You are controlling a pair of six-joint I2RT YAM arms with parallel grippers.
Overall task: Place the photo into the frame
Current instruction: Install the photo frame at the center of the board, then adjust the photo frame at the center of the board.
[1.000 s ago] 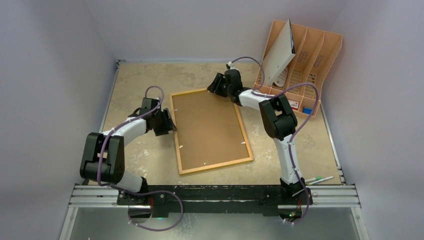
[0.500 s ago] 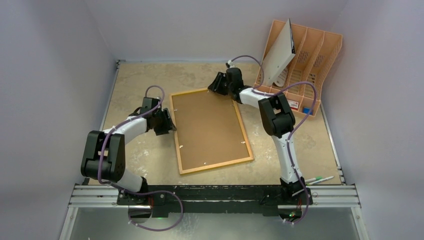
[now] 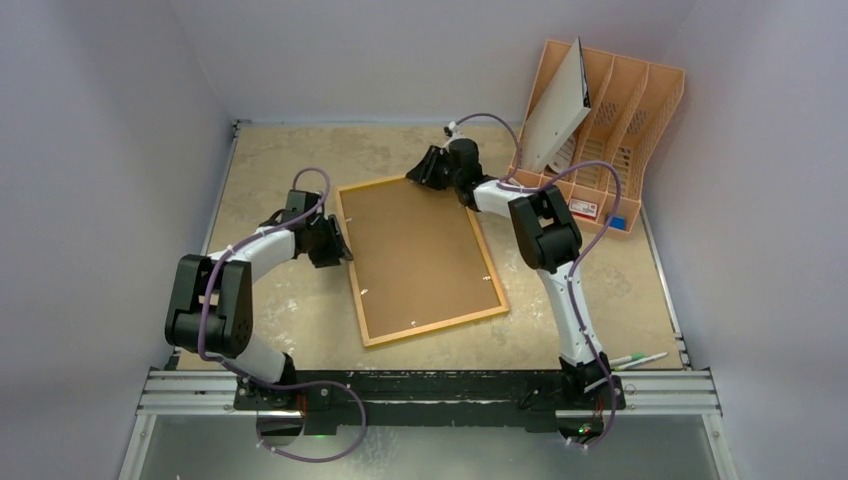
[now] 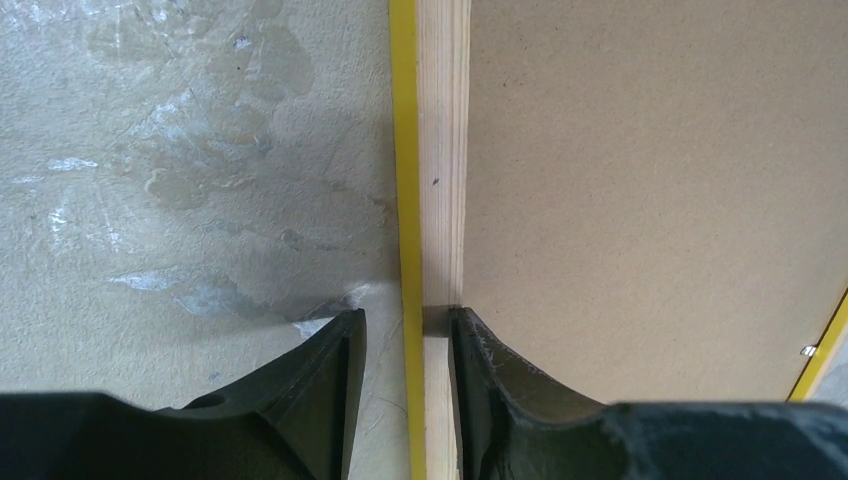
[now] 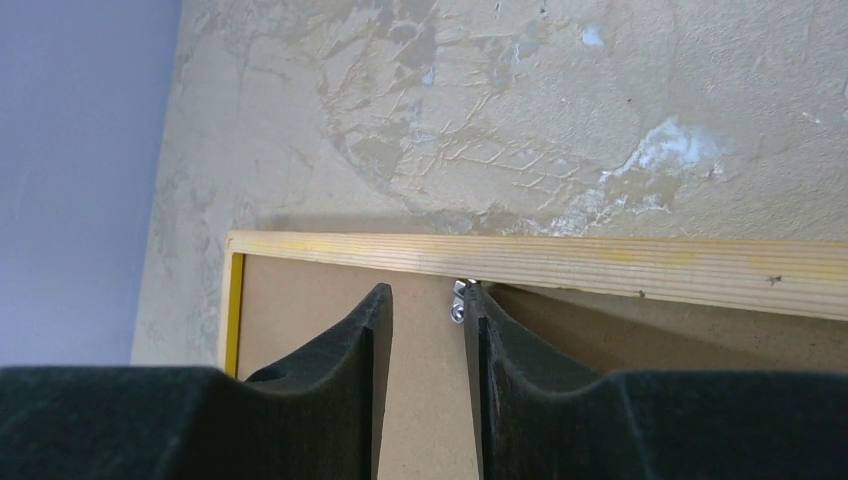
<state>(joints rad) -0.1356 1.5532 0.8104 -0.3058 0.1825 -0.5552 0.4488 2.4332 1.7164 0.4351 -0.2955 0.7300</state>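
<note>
The frame [image 3: 436, 327] lies face down on the table, its light wood back up, with the brown backing board [image 3: 420, 255] inside it. My left gripper [image 3: 338, 243] is open and straddles the frame's left rail [image 4: 440, 150]. The inner finger [image 4: 500, 380] touches the wood and the outer finger stands apart from the yellow edge. My right gripper [image 3: 420, 172] is open over the backing board [image 5: 300, 310] at the top rail [image 5: 600, 262]. One finger is beside a small metal clip [image 5: 458, 302]. The photo's printed face shows in no view.
An orange desk organizer [image 3: 625, 110] stands at the back right with a white flat sheet [image 3: 558, 105] leaning in it; I cannot tell what that sheet is. Pens [image 3: 635, 358] lie at the near right edge. Walls enclose the table on three sides.
The frame's top end has swung a little to the left. My right gripper has moved left along the top rail. My left gripper has stayed on the left rail.
</note>
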